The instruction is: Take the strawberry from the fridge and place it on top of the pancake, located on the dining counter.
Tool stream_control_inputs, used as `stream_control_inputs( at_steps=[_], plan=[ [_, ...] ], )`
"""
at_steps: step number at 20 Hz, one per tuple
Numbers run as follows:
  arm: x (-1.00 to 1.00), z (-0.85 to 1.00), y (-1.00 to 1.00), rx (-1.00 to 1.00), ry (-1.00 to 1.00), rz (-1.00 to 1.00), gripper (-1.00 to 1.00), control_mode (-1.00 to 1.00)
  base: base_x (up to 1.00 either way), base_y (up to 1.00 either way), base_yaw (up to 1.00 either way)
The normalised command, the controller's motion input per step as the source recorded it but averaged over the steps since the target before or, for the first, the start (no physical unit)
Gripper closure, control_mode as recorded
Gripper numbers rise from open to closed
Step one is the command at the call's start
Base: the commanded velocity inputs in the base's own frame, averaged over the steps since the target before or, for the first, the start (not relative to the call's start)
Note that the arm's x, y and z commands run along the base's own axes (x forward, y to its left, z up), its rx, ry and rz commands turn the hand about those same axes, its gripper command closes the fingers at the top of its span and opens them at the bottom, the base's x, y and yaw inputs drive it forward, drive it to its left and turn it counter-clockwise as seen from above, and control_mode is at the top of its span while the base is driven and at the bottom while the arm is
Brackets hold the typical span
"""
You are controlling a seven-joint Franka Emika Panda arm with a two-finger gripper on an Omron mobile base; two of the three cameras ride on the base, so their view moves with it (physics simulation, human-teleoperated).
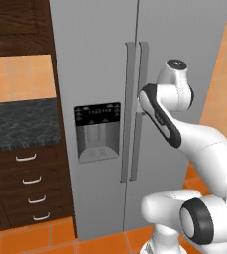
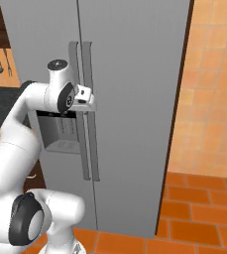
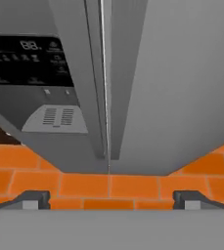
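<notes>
Left base view: the fridge (image 1: 100,74) stands shut, both grey doors closed, its two long vertical handles (image 1: 135,109) meeting side by side at the centre seam. A black dispenser panel (image 1: 97,130) sits in the left door. The strawberry is behind those closed doors or elsewhere; it cannot be seen. The white arm (image 1: 184,134) reaches up from the lower right, its wrist level with the handles and close against them. In the right base view the end effector (image 2: 87,99) is just at the handles (image 2: 85,109), near the top of the dispenser. From the hand view its two dark fingertips (image 3: 34,199) stand wide apart, released and gripping nothing, with the handles (image 3: 103,78) running between them toward the orange tiled floor (image 3: 108,185). To the fridge's left are dark wood drawers (image 1: 30,183) under a dark counter (image 1: 21,121).
</notes>
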Motion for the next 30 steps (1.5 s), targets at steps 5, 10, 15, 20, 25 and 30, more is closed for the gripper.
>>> stream_control_inputs(
  at_steps=[5,10,15,20,25,30],
  plan=[
    [0.63,-0.06,-0.20,0.06,-0.16,0.08,-1.00,-1.00,0.00,0.00,0.00],
    [0.56,-0.01,0.00,0.01,-0.11,0.01,-1.00,-1.00,0.00,0.00,0.00],
    [0.82,0.00,0.00,-0.02,0.00,-0.04,-1.00,-1.00,0.00,0.00,0.00],
    [0.39,-0.01,0.06,0.00,-0.04,-0.02,-1.00,-1.00,0.00,0.00,0.00],
    [0.35,0.00,0.02,0.00,-0.04,0.00,-1.00,-1.00,0.00,0.00,0.00],
    [0.32,-0.16,0.00,0.00,-0.18,0.00,-1.00,-1.00,0.00,0.00,0.00]
  ],
)
